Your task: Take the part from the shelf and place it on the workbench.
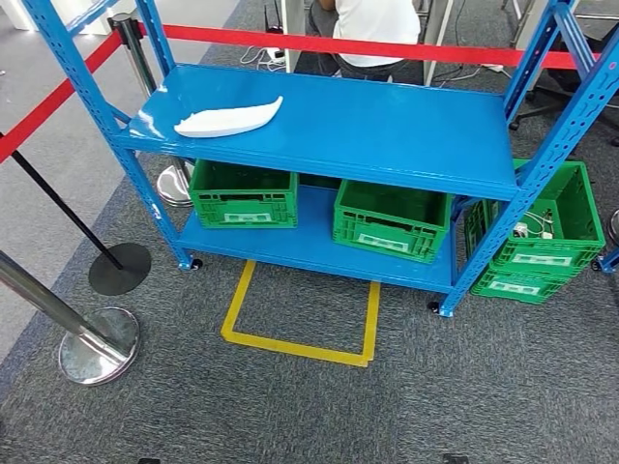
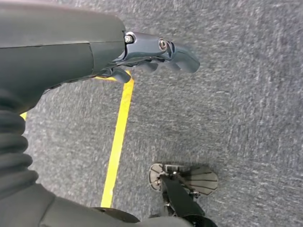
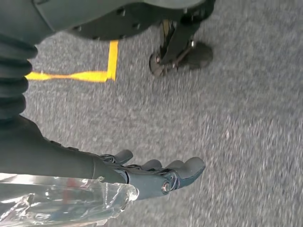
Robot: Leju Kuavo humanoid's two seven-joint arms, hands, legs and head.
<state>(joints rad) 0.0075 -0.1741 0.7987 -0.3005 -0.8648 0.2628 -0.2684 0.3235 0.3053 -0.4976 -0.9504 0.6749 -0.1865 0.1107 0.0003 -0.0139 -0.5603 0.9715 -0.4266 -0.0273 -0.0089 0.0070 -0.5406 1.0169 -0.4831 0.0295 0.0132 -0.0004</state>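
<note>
1. The white part is seen lying flat on the upper board of the blue shelf, towards its left end and near the front edge. Nothing touches it, so by the look of things the pick-up has not been started.

2. The left hand is seen in the left wrist view, pointing down over grey carpet beside a yellow floor line. Its fingers are stretched out with small gaps between them, and nothing is held.

3. The right hand is seen in the right wrist view, likewise over the carpet. Its fingers are extended and slightly parted, with nothing in them. A piece of clear plastic wrap lies along the arm behind the hand; it is not gripped.

4. Both arms are judged to hang at the robot's sides, well apart from the shelf.

5. A yellow marked square is laid on the floor just in front of the shelf; it is probably the standing spot, and it is judged not yet reached.

6. Four green crates stand lower down, two on the bottom board and two stacked at the right beside the frame. A seated person is seen at the far side, behind a red barrier tape.

7. The workbench is not identified in these views.

8. Left to do, by this judgement: the approach, the reach, the grasp, the carry and the placing. The task is at its very beginning.
</note>
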